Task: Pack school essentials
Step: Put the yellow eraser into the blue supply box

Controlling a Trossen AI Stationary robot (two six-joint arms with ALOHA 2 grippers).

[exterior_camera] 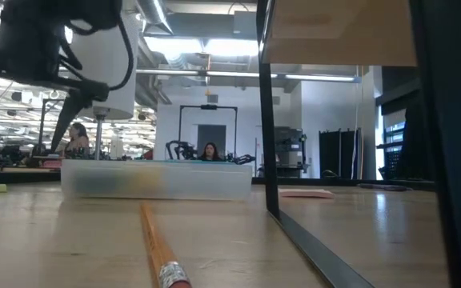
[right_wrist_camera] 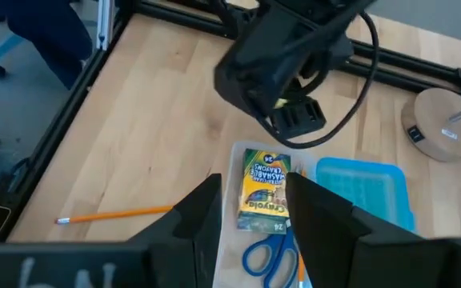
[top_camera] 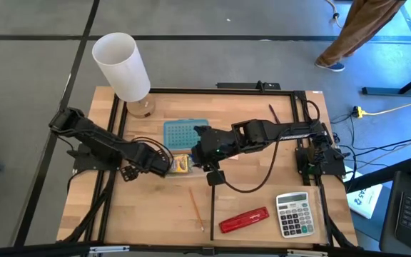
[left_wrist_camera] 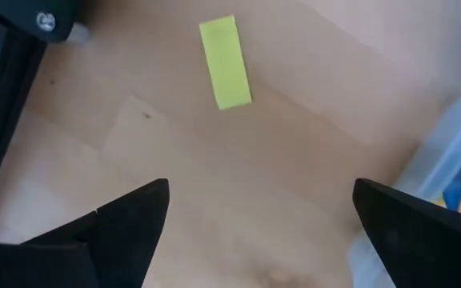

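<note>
A clear box sits mid-table with the yellow-green crayon box and blue-handled scissors lying in it. Its blue lid lies just beyond it. A small yellow eraser lies flat on the wood to the left of the box. My left gripper hangs over the bare wood between eraser and box, pointing down, open and empty. My right gripper hovers high over the box, slanting down toward the table's left, with a narrow gap and nothing in it. An orange pencil lies near the front.
A red stapler and a grey calculator lie at the near right. A white lamp stands on its base at the far left. A thin dark pen lies far right. A person's legs show beyond the table.
</note>
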